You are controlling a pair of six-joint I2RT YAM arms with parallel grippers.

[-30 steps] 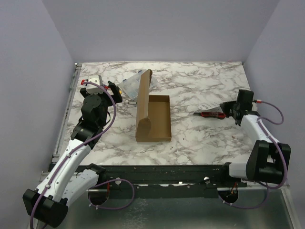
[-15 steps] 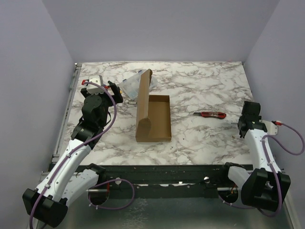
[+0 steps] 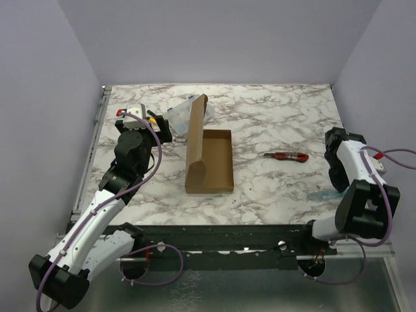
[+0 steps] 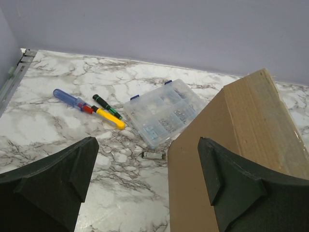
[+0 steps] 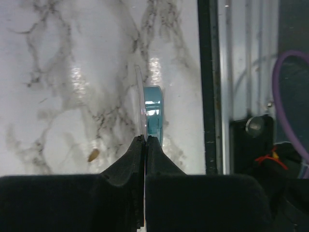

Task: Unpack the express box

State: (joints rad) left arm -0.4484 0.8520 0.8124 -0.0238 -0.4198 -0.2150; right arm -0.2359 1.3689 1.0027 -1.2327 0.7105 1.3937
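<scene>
Sitting in the middle of the surface (image 3: 273,117), the box (image 3: 216,162) is open, its lid (image 3: 195,130) standing up along its left side and its tray looking bare. Just left of the lid lie a plastic case (image 4: 161,112) and two screwdrivers (image 4: 91,104). The left claw (image 4: 148,145) hangs above them, spread and empty.

Well to the right lies a red knife (image 3: 286,156). At the near right corner, the right claw (image 5: 145,140) is pressed together on a thin clear and teal piece (image 5: 153,113), close to the black rail (image 5: 207,82).

The step looks like setting this piece aside. It would go best by lowering it flat, a little in from the rail, and only then letting go, so that it cannot slip off the edge.

A second ago the right claw was beside the knife. It has since drawn back to the near right, and the arm is folded tighter than half a second ago. The left arm has barely shifted.
</scene>
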